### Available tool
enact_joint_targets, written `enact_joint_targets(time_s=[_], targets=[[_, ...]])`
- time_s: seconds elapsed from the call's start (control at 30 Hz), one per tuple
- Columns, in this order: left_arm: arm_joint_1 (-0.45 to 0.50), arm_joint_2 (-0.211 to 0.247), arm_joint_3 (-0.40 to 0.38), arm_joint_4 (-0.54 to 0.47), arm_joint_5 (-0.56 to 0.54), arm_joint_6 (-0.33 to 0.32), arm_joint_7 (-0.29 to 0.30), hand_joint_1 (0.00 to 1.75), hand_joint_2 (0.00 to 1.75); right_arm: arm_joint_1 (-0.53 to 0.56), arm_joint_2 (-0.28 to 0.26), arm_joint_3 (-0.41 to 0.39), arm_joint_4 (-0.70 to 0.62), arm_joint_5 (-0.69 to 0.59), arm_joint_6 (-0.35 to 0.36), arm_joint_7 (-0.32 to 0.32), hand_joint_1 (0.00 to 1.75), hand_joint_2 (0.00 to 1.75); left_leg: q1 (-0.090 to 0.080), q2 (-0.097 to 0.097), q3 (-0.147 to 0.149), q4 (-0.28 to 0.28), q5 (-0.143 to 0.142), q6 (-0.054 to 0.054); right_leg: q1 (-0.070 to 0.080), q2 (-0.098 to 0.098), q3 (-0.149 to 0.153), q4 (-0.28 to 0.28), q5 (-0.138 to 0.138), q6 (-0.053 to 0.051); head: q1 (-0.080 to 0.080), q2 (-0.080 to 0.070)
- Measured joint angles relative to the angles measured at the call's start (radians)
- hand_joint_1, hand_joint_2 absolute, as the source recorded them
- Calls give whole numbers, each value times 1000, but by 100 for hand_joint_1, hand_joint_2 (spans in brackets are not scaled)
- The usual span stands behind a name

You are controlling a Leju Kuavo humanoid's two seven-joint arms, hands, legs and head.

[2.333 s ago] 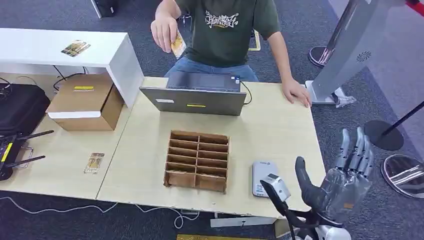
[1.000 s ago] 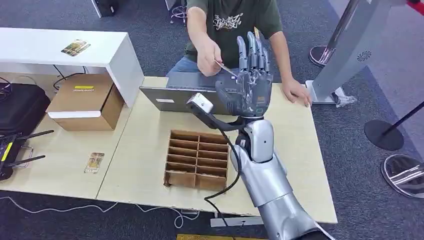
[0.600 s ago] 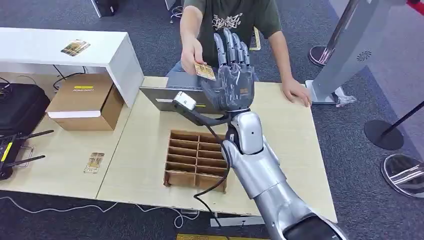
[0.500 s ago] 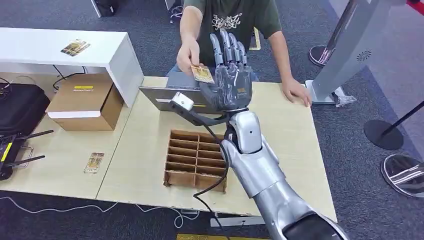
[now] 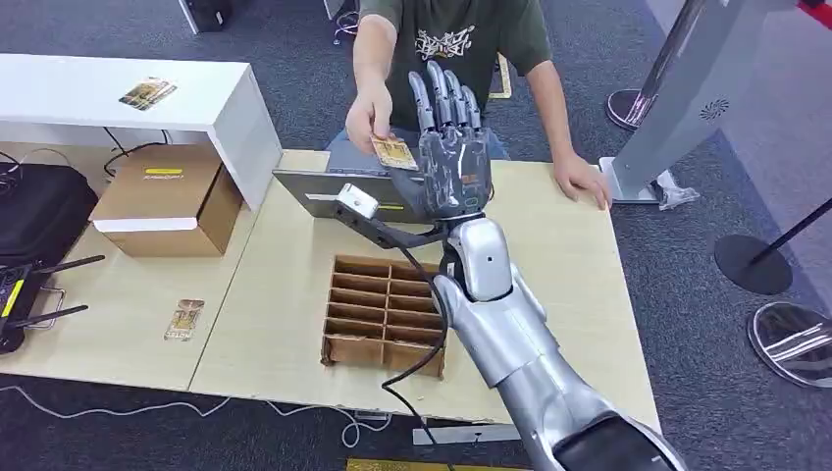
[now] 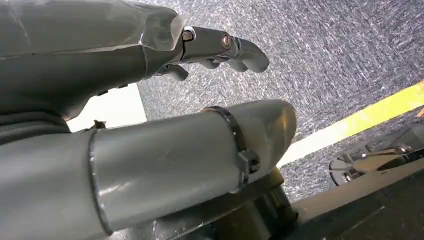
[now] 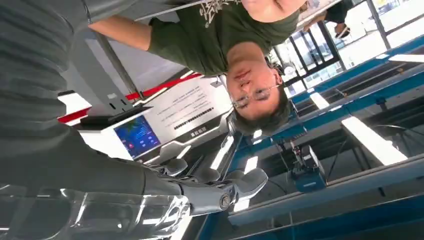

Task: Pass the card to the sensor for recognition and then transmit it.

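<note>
My right hand (image 5: pixel 449 162) is raised above the laptop (image 5: pixel 324 188), fingers straight up and apart, palm turned away from me. A person's hand (image 5: pixel 369 120) holds a gold-patterned card (image 5: pixel 394 152) against the thumb side of my hand; my fingers are not closed on it. In the right wrist view my fingers (image 7: pixel 220 192) stretch out toward the person in a green shirt. My left hand (image 6: pixel 220 47) hangs over grey carpet, loosely curved and holding nothing. My right arm hides the sensor on the table.
A cardboard divider tray (image 5: pixel 378 314) sits mid-table (image 5: pixel 569 275) below my forearm. A cardboard box (image 5: pixel 169 199) and a loose card (image 5: pixel 184 319) lie to the left, more cards (image 5: pixel 147 93) on the white bench. The person's other hand (image 5: pixel 581 182) rests on the table's far right.
My right arm swung up from the table's right front edge to above the laptop. The person brought the card down to my hand's thumb side.
</note>
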Motion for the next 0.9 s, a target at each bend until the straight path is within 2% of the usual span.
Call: enact_joint_targets(time_s=[0.53,0.57,0.9], targets=[[3,2,0,0,4,3,-2,0,0,-1,-15,18,2,3,-7,35,0,175,0,0,0,0,0,0,0,0,-1,0,0,0,0,0],[4,2,0,0,7,3,-2,0,0,0,-16,18,2,3,-7,39,175,175,0,0,0,0,0,0,0,0,-1,0,0,0,0,0],[4,2,0,0,16,4,-2,0,0,0,-23,18,2,21,-9,45,175,175,0,0,-1,0,0,0,0,0,-1,0,0,0,0,0]])
